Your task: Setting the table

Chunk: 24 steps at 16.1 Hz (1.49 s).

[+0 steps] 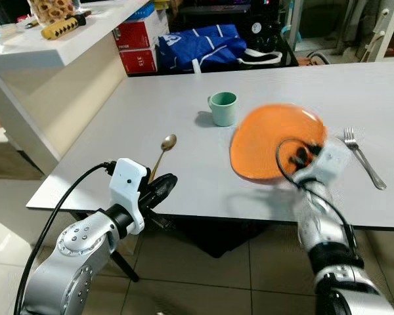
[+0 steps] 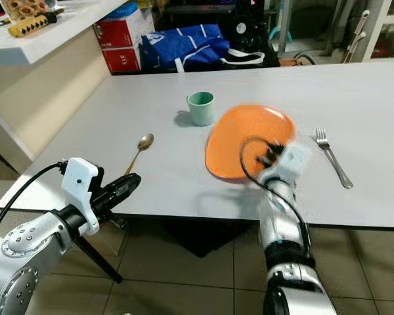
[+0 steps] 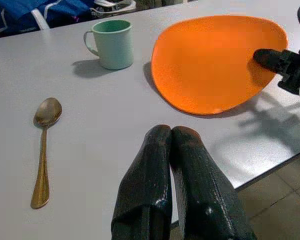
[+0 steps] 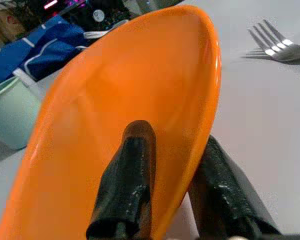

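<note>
The right pincer (image 4: pixel 165 200) was clamped on the near rim of the orange plate (image 1: pixel 276 141), one finger above and one below, the plate stretching away from it, tilted above the surface (image 1: pixel 151 98) between the green mug (image 1: pixel 223 108) and the fork (image 1: pixel 363 157). The left pincer (image 3: pixel 172 180), fingers pressed together and empty, hovered at the surface's near edge, the spoon (image 1: pixel 163 152) just beyond it. The plate was glossy, shallow and unevenly rounded.

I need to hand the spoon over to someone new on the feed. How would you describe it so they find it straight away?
Look at the grey table, on the robot's left side near the front edge. The spoon lies there by itself, left of the green mug and the orange plate, just beyond the shut left gripper. It is gold-coloured, unlike the silver fork on the far side of the plate.
</note>
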Motion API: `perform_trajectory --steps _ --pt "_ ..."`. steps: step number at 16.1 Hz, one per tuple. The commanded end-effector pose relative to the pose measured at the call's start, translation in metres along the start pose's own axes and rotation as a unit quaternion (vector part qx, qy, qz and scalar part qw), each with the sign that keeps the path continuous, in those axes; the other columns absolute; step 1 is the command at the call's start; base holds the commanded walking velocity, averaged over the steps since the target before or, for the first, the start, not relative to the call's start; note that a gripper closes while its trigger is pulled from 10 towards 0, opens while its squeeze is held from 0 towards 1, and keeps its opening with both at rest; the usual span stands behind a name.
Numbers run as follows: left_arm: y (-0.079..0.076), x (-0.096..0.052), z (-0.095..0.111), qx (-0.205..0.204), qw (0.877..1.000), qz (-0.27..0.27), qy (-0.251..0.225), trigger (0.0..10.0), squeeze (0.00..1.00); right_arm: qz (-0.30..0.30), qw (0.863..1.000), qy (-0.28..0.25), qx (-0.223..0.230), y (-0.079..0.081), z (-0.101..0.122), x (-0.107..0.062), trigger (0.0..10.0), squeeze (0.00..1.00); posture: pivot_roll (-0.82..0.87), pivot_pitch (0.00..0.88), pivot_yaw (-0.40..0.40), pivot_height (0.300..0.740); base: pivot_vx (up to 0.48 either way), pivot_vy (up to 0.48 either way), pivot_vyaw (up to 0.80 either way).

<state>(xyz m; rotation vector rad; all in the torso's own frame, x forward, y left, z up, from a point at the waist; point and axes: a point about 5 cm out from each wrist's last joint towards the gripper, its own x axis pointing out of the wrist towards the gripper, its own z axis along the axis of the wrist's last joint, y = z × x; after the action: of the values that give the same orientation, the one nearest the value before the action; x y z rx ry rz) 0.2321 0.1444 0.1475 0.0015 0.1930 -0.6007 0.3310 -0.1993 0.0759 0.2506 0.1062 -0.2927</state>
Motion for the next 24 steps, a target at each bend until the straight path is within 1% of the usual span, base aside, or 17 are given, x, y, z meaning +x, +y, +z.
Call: perform_trajectory --steps 1,2,5,8,10,12,14,15,18,20,21,23,24 --pt "0.001 -0.002 0.005 0.009 1.0 -0.002 -0.002 10.0 0.0 -0.051 0.988 0.127 -0.066 -0.028 -0.056 -0.022 10.0 0.91 -0.08 0.0 0.184 0.74 0.0 0.0 0.0" --pt "0.001 -0.002 0.005 0.01 1.0 -0.002 -0.002 10.0 0.0 -0.052 0.988 0.127 -0.068 -0.029 -0.057 -0.023 10.0 0.99 -0.08 0.0 0.186 0.74 0.0 0.0 0.0" --pt "0.003 -0.001 0.006 0.011 1.0 -0.002 -0.001 10.0 0.0 -0.062 0.987 0.129 -0.074 -0.033 -0.059 -0.024 10.0 1.0 -0.09 0.0 0.189 0.74 0.0 0.0 0.0" --pt "0.003 -0.001 0.006 0.013 1.0 -0.003 0.0 10.0 0.0 -0.077 0.986 0.12 -0.089 -0.038 -0.058 -0.024 10.0 1.0 -0.09 0.0 0.19 0.74 0.0 0.0 0.0" --pt "0.003 -0.001 0.006 0.014 1.0 -0.004 0.0 10.0 0.0 -0.082 0.986 0.059 -0.129 -0.038 -0.04 -0.019 10.0 1.0 -0.09 0.0 0.189 0.74 0.0 0.0 0.0" --pt "0.003 -0.001 0.007 0.015 1.0 -0.004 -0.001 10.0 0.0 -0.082 0.985 0.036 -0.145 -0.037 -0.033 -0.017 10.0 1.0 -0.09 0.0 0.189 0.74 0.0 0.0 0.0" --pt "0.002 0.0 0.007 0.016 1.0 -0.005 -0.003 10.0 0.0 -0.082 0.977 -0.014 -0.197 -0.036 -0.019 -0.016 10.0 1.0 -0.09 0.0 0.183 0.74 0.0 0.0 0.0" --pt "0.001 0.001 0.007 0.016 1.0 -0.006 -0.004 10.0 0.0 -0.086 0.972 -0.031 -0.215 -0.038 -0.016 -0.017 10.0 1.0 -0.1 0.0 0.179 0.74 0.0 0.0 0.0" --pt "0.0 0.003 0.007 0.015 1.0 -0.009 -0.006 10.0 0.0 -0.091 0.965 -0.048 -0.24 -0.042 -0.012 -0.02 10.0 1.0 -0.11 0.0 0.172 0.74 0.0 0.0 0.0" --pt "-0.001 0.004 0.007 0.018 1.0 -0.01 -0.01 10.0 0.0 -0.1 0.958 -0.073 -0.26 -0.045 -0.004 -0.021 10.0 1.0 -0.11 0.0 0.171 0.74 0.0 0.0 0.0" --pt "-0.002 0.006 0.008 0.019 1.0 -0.011 -0.015 10.0 0.0 -0.103 0.949 -0.101 -0.28 -0.047 0.006 -0.021 10.0 1.0 -0.12 0.0 0.166 0.74 0.0 0.0 0.0" --pt "-0.003 0.008 0.008 0.018 1.0 -0.011 -0.019 10.0 0.0 -0.109 0.943 -0.118 -0.293 -0.048 0.013 -0.021 10.0 1.0 -0.12 0.0 0.161 0.74 0.0 0.0 0.0" --pt "-0.004 0.009 0.009 0.018 1.0 -0.01 -0.023 10.0 0.0 -0.111 0.932 -0.153 -0.308 -0.046 0.026 -0.021 10.0 1.0 -0.13 0.0 0.157 0.74 0.0 0.0 0.0"
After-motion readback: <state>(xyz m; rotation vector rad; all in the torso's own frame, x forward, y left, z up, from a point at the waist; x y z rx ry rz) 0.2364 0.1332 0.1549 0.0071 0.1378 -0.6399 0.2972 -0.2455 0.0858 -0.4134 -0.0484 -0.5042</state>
